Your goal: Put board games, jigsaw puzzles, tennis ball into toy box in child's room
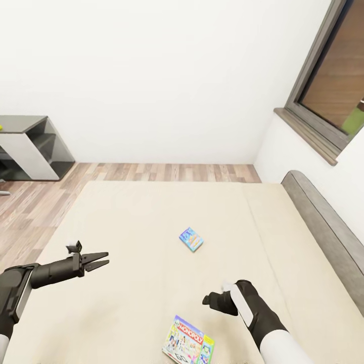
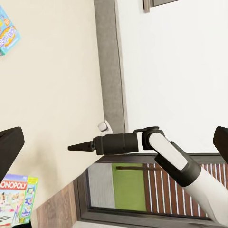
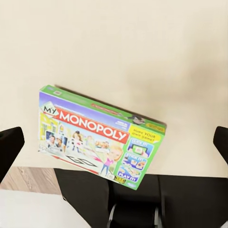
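On the bed (image 1: 126, 222): Monopoly box (image 1: 188, 340) (flat), small blue game (image 1: 191, 239) farther off.
Right fingers (image 3: 9, 147): spread, empty.
Left fingers (image 2: 7, 149): spread, empty.

Bed with two board games lying on it

The bed (image 1: 151, 283) has a plain cream cover and a grey padded headboard (image 1: 323, 227) along its far right side, under the window wall. Two boxes lie flat on the cover, well apart. The Monopoly box (image 1: 188, 342), green-edged, sits near the bed's near edge, lid art up, turned a little askew; the right wrist view shows it (image 3: 100, 137) close to that edge, with wood floor (image 1: 167, 172) beyond. The small blue box (image 1: 191, 239) lies further in, around the middle of the bed, also askew. At the left, a grey-and-white shelving unit (image 1: 25, 144) stands on the floor.
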`<state>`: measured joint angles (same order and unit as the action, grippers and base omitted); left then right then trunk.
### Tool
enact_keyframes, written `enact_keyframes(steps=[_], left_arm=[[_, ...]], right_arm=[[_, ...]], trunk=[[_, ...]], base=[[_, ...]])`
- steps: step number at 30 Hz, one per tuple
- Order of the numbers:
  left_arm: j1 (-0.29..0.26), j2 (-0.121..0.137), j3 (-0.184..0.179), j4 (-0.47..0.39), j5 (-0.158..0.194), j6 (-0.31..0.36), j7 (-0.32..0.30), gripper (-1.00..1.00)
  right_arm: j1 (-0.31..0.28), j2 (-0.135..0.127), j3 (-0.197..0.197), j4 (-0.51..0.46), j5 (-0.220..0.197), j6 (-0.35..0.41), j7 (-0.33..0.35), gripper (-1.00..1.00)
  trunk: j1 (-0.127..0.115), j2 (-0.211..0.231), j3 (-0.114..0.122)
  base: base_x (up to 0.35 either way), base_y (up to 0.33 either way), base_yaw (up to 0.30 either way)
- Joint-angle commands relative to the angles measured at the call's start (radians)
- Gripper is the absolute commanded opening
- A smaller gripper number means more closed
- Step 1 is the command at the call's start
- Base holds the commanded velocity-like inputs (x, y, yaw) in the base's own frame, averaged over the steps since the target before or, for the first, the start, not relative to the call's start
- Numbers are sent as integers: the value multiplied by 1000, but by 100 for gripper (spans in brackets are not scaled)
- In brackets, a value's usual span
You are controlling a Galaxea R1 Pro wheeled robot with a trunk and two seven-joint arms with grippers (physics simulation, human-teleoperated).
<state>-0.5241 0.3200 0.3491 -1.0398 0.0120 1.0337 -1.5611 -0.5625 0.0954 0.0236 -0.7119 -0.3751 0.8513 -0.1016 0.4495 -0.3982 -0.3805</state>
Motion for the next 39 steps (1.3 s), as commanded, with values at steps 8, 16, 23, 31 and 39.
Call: enact_keyframes(steps=[8,16,23,31,39], left_arm=[[0,1,-1,0,-1,11,-4,100],[0,1,0,-3,2,10,-10,100],[1,1,-2,-8,3,8,-10,100],[1,2,-1,-3,-1,3,-10,100],[1,1,-2,2,-6,2,-10,100]], right_arm=[[0,0,2,-1,-11,3,-10,100],[0,0,2,-1,-10,-3,-10,100],[0,-2,5,4,-5,-49,-10,100],[-2,-2,9,87,7,-147,-9,100],[-2,-2,10,98,10,-171,-7,100]], trunk=[[0,-2,-15],[0,-2,-28],[0,-2,-40],[0,-2,-53],[0,-2,-66]], base=[[0,0,0],[0,0,0],[0,0,0],[0,0,0],[0,0,0]])
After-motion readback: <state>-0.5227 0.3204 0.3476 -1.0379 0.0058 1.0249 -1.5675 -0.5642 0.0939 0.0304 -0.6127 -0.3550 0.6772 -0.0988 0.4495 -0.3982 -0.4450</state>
